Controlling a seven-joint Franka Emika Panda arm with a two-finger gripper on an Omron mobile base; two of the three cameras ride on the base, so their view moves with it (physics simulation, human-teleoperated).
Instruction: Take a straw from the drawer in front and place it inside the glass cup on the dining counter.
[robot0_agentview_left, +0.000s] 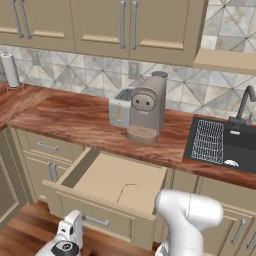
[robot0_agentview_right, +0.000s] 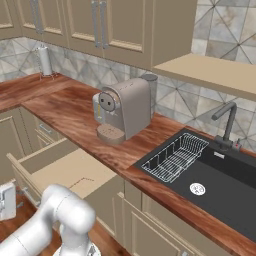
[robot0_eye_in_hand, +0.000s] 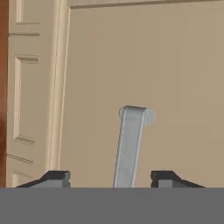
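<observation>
Hand view: the claw (robot0_eye_in_hand: 111, 177) faces the beige front panel of the drawer (robot0_eye_in_hand: 144, 65). Its two dark fingertips (robot0_eye_in_hand: 52, 178) stand wide apart, one on each side of the silver bar handle (robot0_eye_in_hand: 130, 144), which rises between them without touching either. The claw grips nothing. From this angle it is hard to judge how close the tips are to the panel itself.

Left base view: the drawer (robot0_agentview_left: 120, 182) is pulled out from the beige cabinets below the wood-topped counter (robot0_agentview_left: 75, 122). The straw (robot0_agentview_left: 125, 189), thin and dark with a bend near one end, lies flat on the light tan floor of the drawer, toward its front half. The robot's hand sits low at the bottom left, in front of the drawer face and close to the handle (robot0_agentview_left: 97, 220).

Right base view: the straw (robot0_agentview_right: 81, 181) shows as a faint line on the drawer floor (robot0_agentview_right: 60, 172).

On the counter behind the drawer stand a coffee machine (robot0_agentview_left: 147, 110) and, just beside it, a toaster (robot0_agentview_left: 120, 107). A black sink (robot0_agentview_right: 210, 185) with a wire rack (robot0_agentview_right: 175, 157) lies to the right, and a paper towel roll (robot0_agentview_left: 10, 70) stands at the far left.
</observation>
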